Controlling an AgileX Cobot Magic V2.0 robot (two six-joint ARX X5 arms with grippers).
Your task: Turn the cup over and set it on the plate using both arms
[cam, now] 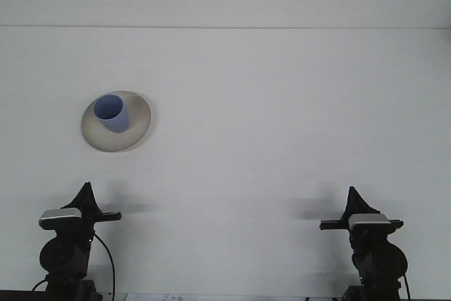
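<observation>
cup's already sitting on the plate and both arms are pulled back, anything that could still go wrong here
Two small risks. The blue cup stands near the middle of the plate, but a bump to the table could still tip it over. The left gripper is parked on the plate's side of the table; a forward move from there could sweep into the plate. The right gripper is far away and looks harmless.
</observation>
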